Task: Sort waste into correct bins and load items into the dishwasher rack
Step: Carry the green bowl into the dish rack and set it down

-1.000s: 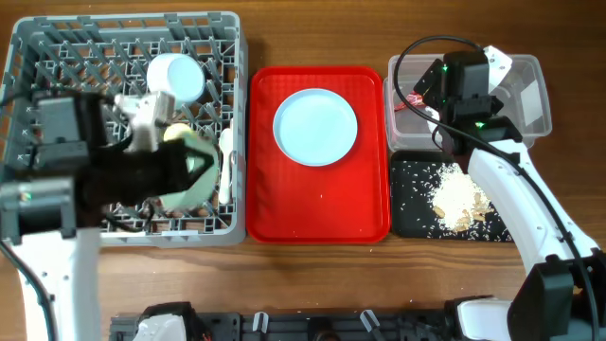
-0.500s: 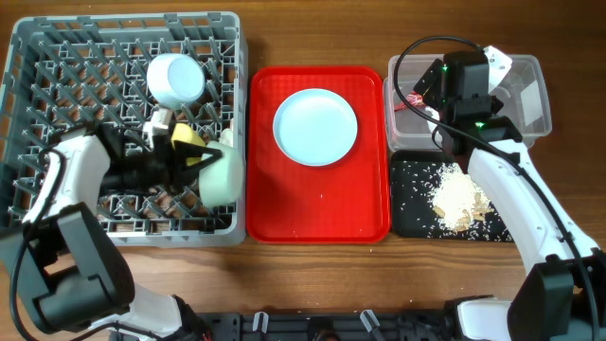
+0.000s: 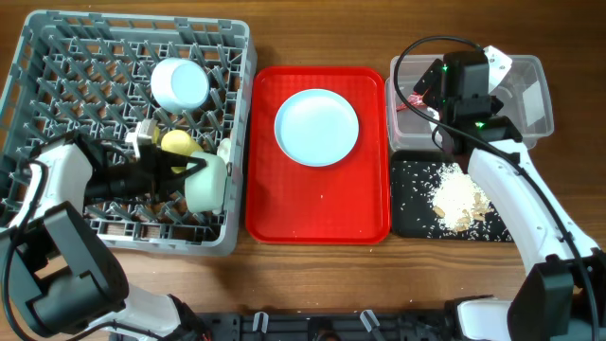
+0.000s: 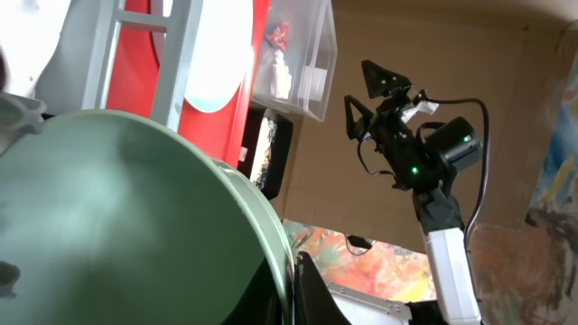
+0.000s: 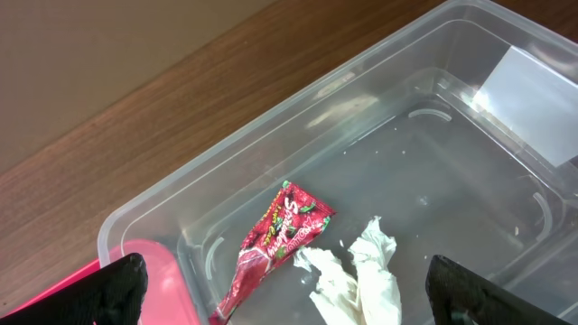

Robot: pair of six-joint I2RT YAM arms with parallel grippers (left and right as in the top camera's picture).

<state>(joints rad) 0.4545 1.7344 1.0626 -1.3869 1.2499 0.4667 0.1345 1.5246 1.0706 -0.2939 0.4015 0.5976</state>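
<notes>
The grey dishwasher rack (image 3: 57,21) stands at the left. In it a light blue bowl (image 3: 180,83) lies upside down, with a yellow cup (image 3: 177,142) and a white utensil (image 3: 225,150) nearby. My left gripper (image 3: 186,172) is shut on the rim of the pale green bowl (image 3: 206,182), low in the rack; the bowl fills the left wrist view (image 4: 135,226). The light blue plate (image 3: 316,127) lies on the red tray (image 3: 317,204). My right gripper (image 5: 289,291) hangs open over the clear tub (image 3: 530,95), which holds the red wrapper (image 5: 282,233) and the white tissue (image 5: 361,271). Rice scraps (image 3: 459,197) lie in the black tray (image 3: 407,220).
The red tray sits between the rack and the two bins. Bare wooden table shows along the front edge (image 3: 312,275). The right arm (image 4: 411,153) shows in the left wrist view.
My left arm has swung back and brought the green bowl down and slightly left inside the rack. The rack has shifted a little. The right arm has not moved.
</notes>
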